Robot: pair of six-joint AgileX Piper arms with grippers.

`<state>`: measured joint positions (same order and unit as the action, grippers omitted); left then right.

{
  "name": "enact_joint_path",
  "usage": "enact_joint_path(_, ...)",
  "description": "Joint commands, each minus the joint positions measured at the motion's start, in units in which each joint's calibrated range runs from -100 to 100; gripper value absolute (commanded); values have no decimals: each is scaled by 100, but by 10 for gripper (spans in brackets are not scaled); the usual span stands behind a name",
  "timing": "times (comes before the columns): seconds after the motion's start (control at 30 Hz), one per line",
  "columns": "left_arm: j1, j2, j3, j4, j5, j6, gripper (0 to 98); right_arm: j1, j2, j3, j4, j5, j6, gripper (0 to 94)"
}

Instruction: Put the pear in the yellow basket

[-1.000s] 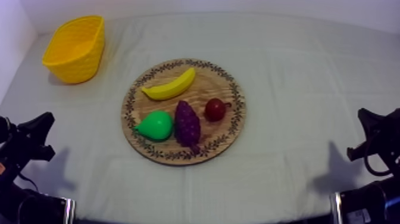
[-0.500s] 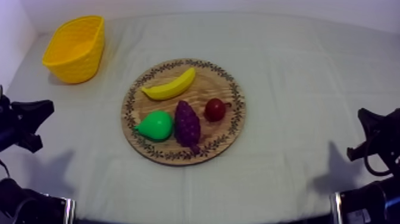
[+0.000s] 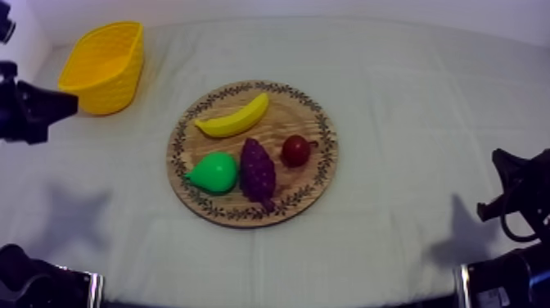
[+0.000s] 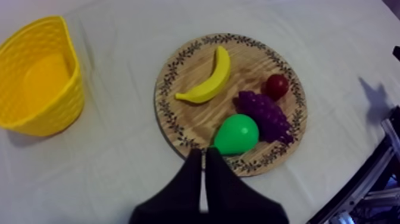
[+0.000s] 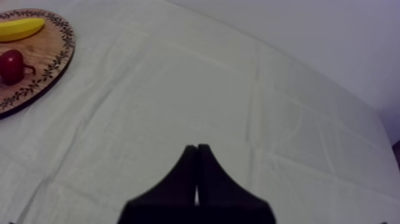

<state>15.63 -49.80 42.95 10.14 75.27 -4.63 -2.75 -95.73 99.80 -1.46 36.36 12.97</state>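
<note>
**A:** On the round wooden board with the patterned rim [image 3: 286, 113], where does the pear lie?

**B:** The green toy pear [image 3: 214, 172] lies near the rim on the side facing my left arm. It sits close against the purple bunch of grapes [image 3: 257, 169]. The yellow toy banana [image 3: 233, 119] lies behind it, and the small red fruit [image 3: 295, 151] sits past the grapes.

**A:** And the grippers?

**B:** My left gripper [image 3: 72, 101] hangs beside the yellow woven basket [image 3: 102, 70]. Its black fingers are pressed together into a narrow wedge and hold nothing. From its wrist view, that wedge points at the board's rim just beside the pear. My right gripper [image 5: 197, 149] sits low at its own side, closed on nothing and well apart from the board.

**A:** Which step is this, then?

**B:** The approach, I judge. The pear is not yet gripped and the basket looks empty.

**A:** What does the next move call for?

**B:** The left fingers need to spread, then come down over the pear's rounded body. They should straddle it on the side away from the grapes, so the bunch isn't shoved. After that comes the lift and the carry across the grey-white cloth [image 3: 409, 90] to the basket, which stands well apart from the board.
</note>
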Motion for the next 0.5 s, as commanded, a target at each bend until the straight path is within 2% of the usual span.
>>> enact_joint_path(0.0, 85, 476, -771, -48, 206, 0, 1, -1, -3, -2, -3, 2, 0, 4)
enact_joint_path(0.37, 685, 1975, -2411, -490, 1222, -209, 1, -1, -3, -2, -3, 2, 0, 4)
enact_joint_path(0.47, 797, 2416, -2806, -558, 1509, -219, 0, -1, -3, -2, -3, 2, 0, 4)
